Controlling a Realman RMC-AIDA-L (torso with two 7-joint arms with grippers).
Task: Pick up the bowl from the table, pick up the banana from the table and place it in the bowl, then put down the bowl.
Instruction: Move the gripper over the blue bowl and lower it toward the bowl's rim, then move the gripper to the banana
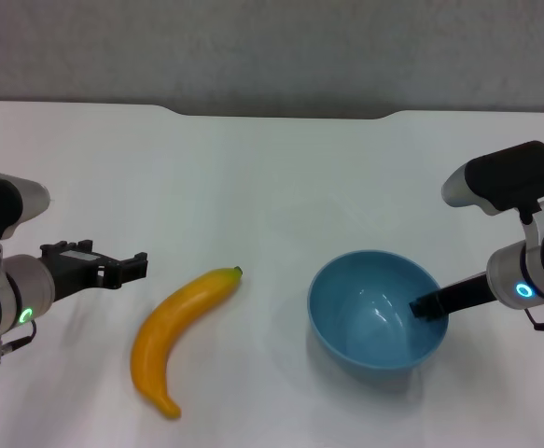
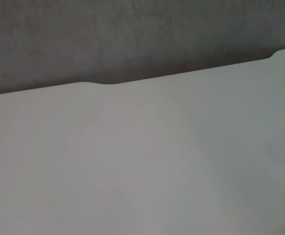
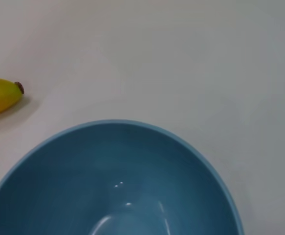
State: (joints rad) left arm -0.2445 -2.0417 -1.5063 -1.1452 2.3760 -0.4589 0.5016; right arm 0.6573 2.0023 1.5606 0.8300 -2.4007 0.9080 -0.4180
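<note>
Head view: a glossy light-blue bowl [image 1: 376, 313], round and unmarked, is seen on the white table [image 1: 281, 187], right of centre and near the front edge. Its rim appears tilted, the side toward the right gripper [image 1: 427, 306] standing a little higher. A curved yellow-orange banana [image 1: 178, 334] with a small dark tip is laid on the table to the left of the bowl, apart from it, the dark tip pointed toward the bowl and the far edge.

The right arm is reached in from the right edge, its black finger set at the bowl's right rim and partly inside the bowl; the rim is not yet clamped as the gripper closes, though the outer finger is hidden behind the bowl wall. The left gripper [image 1: 139, 264] is held level above the table just left of the banana, pointed toward it without touching it, its black fingers fully parted with nothing between them.

The bowl is seen to hold nothing but light reflections; in the right wrist view its blue interior [image 3: 118, 186] fills the lower frame, with the banana's tip end [image 3: 3, 95] beyond it. In the left wrist view only bare tabletop [image 2: 132, 161] and its notched far edge are shown.
</note>
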